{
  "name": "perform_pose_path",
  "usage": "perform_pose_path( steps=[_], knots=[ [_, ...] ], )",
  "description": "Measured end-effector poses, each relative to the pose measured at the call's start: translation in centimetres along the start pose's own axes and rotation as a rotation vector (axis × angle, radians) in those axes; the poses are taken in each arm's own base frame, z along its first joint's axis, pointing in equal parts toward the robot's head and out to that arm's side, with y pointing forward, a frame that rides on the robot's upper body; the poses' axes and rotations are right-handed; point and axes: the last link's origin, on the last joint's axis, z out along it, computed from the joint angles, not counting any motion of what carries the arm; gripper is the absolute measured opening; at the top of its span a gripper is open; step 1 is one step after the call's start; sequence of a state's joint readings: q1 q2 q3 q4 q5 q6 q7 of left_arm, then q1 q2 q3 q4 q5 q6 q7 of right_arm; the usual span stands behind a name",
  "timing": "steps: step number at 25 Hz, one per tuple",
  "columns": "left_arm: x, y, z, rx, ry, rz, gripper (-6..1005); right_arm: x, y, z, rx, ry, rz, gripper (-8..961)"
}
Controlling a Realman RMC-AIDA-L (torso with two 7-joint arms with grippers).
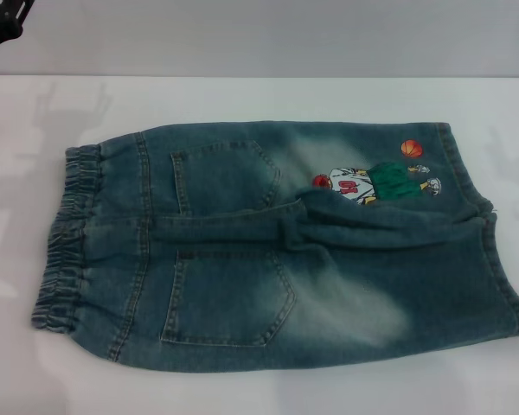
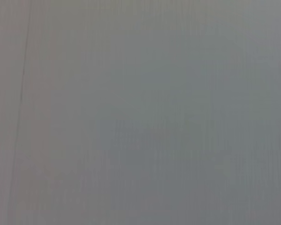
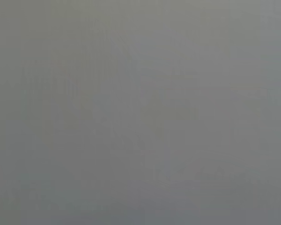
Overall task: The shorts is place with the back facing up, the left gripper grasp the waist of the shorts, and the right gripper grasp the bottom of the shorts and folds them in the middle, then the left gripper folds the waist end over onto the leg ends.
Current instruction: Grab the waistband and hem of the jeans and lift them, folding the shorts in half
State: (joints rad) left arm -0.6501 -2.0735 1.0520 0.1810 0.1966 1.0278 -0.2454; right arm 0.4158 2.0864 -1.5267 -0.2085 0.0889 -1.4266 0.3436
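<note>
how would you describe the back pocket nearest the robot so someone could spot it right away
On the white table lie the denim shorts, spread flat with the ruffled elastic waist at the robot's left. Just right of that waist sit two patch pockets, one beyond the other. The one meant is the near pocket, below the centre seam; it looks the larger of the two, and it lies on the leg without the cartoon print.
</note>
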Motion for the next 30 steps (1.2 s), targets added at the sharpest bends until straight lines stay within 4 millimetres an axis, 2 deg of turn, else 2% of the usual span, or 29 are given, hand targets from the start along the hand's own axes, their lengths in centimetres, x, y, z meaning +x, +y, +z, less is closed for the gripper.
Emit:
perform_pose_path(
  steps=[16,20,23,30],
  knots=[
    [0.0,0.6,-0.5,-0.033,0.02,-0.006,826,-0.1,0.0,0.6,-0.003,-0.002,-0.002,600],
    [0.0,1.8,0.1,-0.127,-0.01,-0.019,800,0.0,0.0,0.6,-0.003,0.0,-0.002,601],
    [1.1,2.6,1.1,-0.242,-0.026,-0.035,781,0.1,-0.1,0.4,0.001,0.007,-0.001,601],
    [4.6,2.2,3.0,-0.434,-0.126,-0.087,782,0.7,-0.5,0.4,0.029,0.053,0.0,601]
  ],
)
